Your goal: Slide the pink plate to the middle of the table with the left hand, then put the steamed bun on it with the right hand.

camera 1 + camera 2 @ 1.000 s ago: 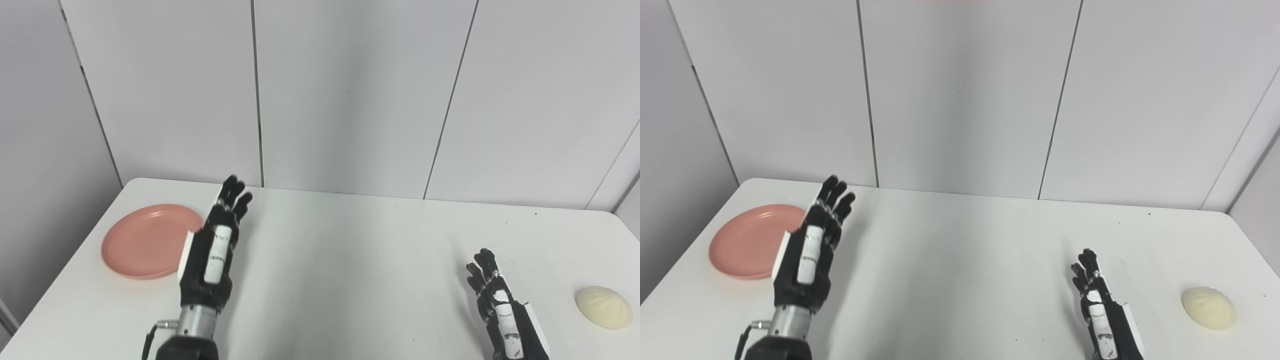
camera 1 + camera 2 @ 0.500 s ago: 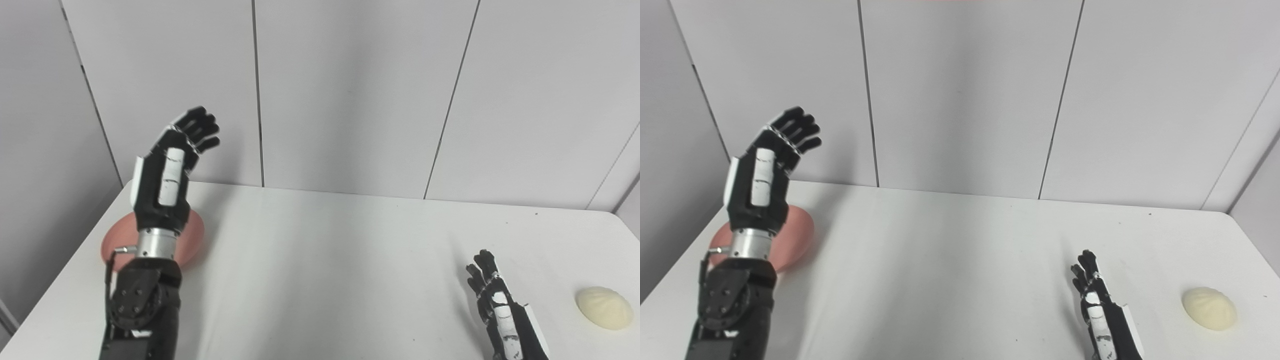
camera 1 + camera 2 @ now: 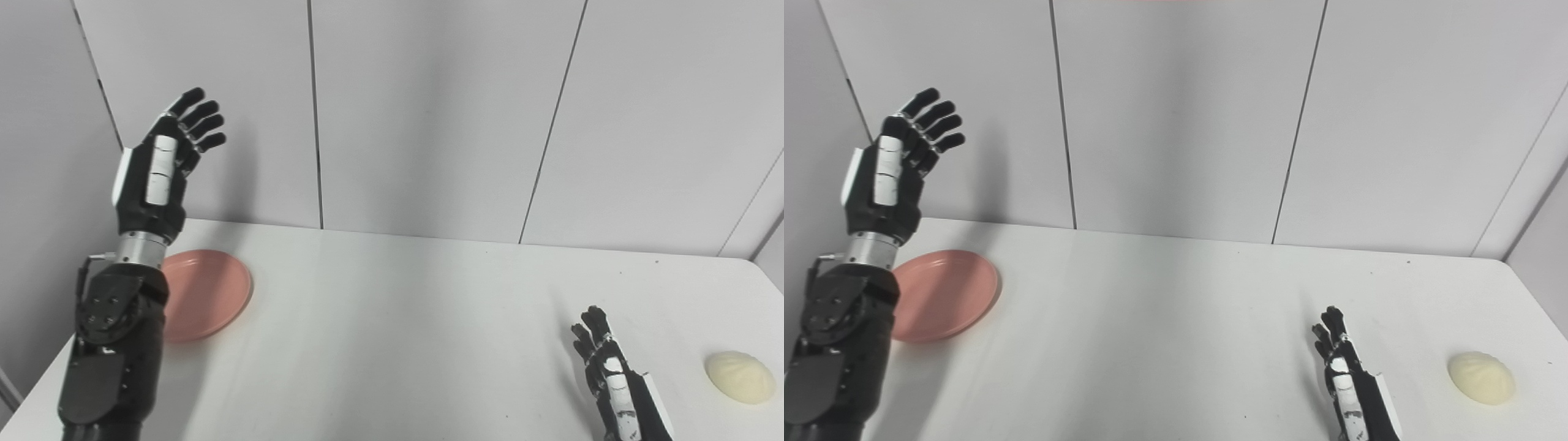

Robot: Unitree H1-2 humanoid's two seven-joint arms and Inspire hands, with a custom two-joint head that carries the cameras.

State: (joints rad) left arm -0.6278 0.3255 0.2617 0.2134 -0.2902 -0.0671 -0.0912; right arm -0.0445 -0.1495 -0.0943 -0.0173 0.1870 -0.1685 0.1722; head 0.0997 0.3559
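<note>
The pink plate [image 3: 205, 293] lies flat near the table's left edge; my left forearm hides its left part. My left hand [image 3: 162, 168] is raised high above the plate's left side, open, fingers spread and pointing up in front of the wall. The pale steamed bun [image 3: 739, 376] rests on the table at the far right. My right hand [image 3: 609, 383] is low near the table's front right, open and holding nothing, a short way left of the bun.
The white table [image 3: 404, 318] runs back to a grey panelled wall [image 3: 429, 116]. The wall also closes in on the left side, close to my raised left hand.
My left hand has risen from table height beside the plate and swung left, now high over the plate's left side. The right hand, the plate and the bun have stayed put.
</note>
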